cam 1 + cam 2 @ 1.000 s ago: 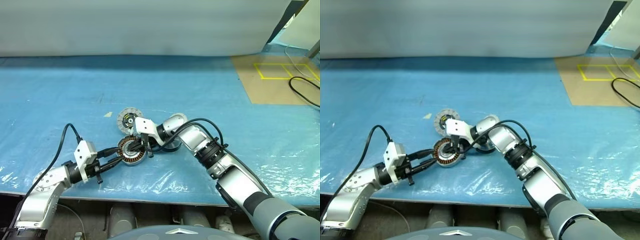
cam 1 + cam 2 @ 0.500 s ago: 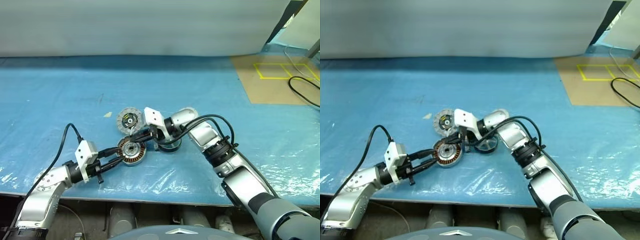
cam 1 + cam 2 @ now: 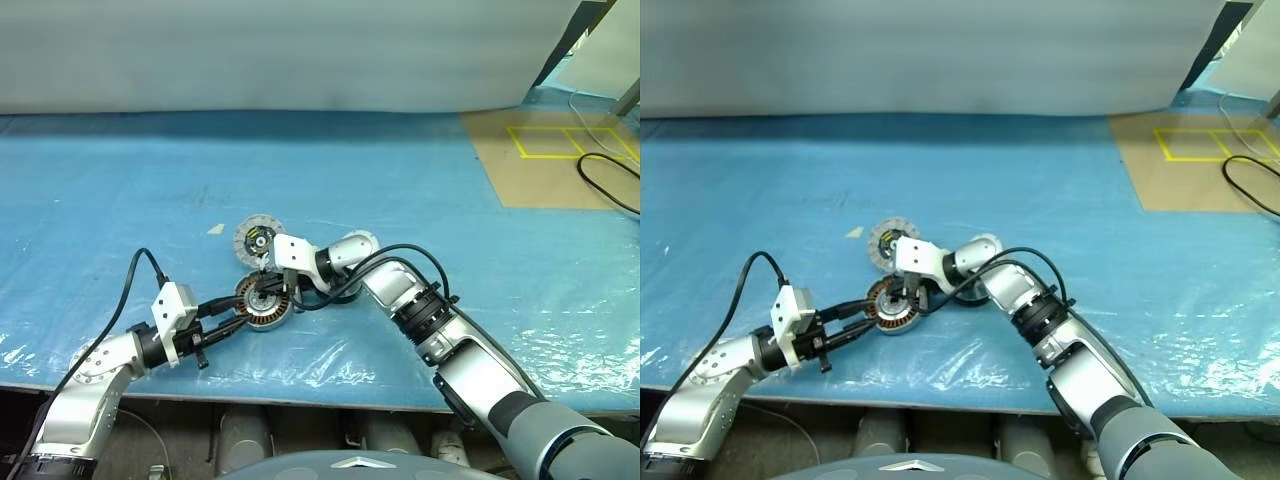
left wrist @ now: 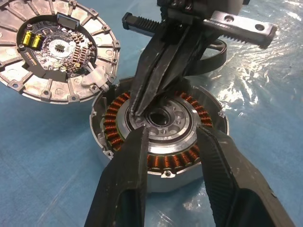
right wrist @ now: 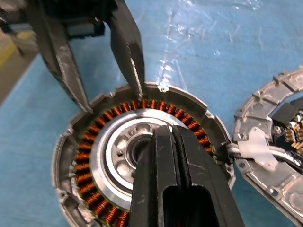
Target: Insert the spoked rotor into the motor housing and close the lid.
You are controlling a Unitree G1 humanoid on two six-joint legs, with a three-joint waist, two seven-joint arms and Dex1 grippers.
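We see the left gripper [image 4: 168,142] part open, its fingers reaching over the rim of the motor housing [image 3: 262,301] on the blue sheet [image 3: 120,200]. The lid [image 3: 257,240] lies open, touching the housing's far side. The right gripper [image 5: 171,137], fingers pressed together and empty, tips into the housing's centre. The spoked rotor [image 4: 215,49] lies just beyond, on the right.
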